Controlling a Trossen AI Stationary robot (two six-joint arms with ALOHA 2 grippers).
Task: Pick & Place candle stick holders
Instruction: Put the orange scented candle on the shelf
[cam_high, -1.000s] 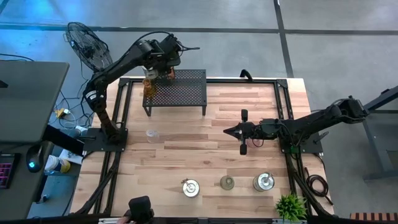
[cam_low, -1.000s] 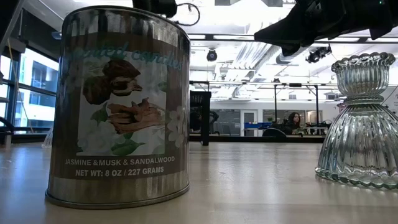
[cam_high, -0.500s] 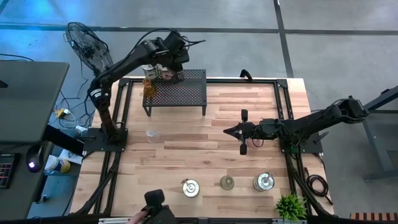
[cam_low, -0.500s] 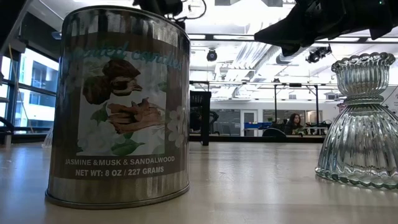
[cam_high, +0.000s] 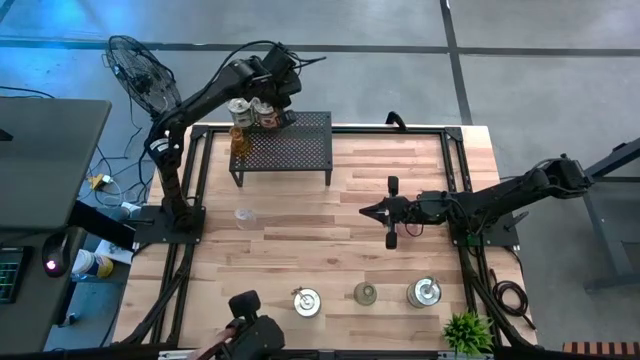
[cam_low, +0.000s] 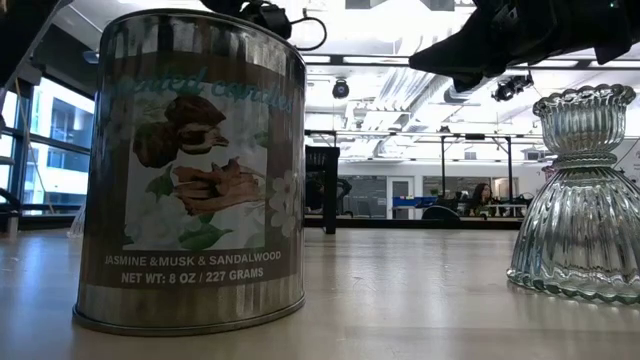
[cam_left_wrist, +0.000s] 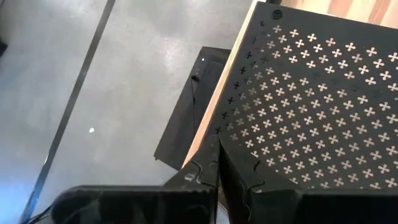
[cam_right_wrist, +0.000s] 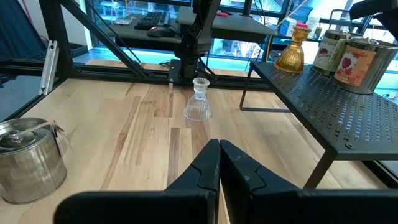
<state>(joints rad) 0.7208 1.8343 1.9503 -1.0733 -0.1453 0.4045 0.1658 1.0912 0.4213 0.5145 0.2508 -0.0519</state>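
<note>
On the black perforated rack (cam_high: 295, 148) at the table's far left stand an amber holder (cam_high: 238, 137) and two tins (cam_high: 266, 114); they also show in the right wrist view, the amber holder (cam_right_wrist: 290, 56) beside the tins (cam_right_wrist: 356, 62). My left gripper (cam_high: 288, 98) hangs shut and empty above the rack's far edge (cam_left_wrist: 236, 99). A clear glass holder (cam_high: 243, 216) stands on the table left of the middle. My right gripper (cam_high: 372, 212) is shut and empty above the table's middle. Two silver tins (cam_high: 306, 300) (cam_high: 424, 292) and a glass holder (cam_high: 366, 293) stand near the front edge.
A small green plant (cam_high: 467, 332) stands at the front right corner. A person's hand with a black device (cam_high: 252, 330) shows at the front edge. A fan (cam_high: 140, 75) stands beyond the far left corner. Bare wood (cam_high: 330, 250) lies between the rack and the front row.
My left gripper has moved a little to the right, away from the tins, which stay on the rack. The hand with the black device has moved along the front edge toward the right.
</note>
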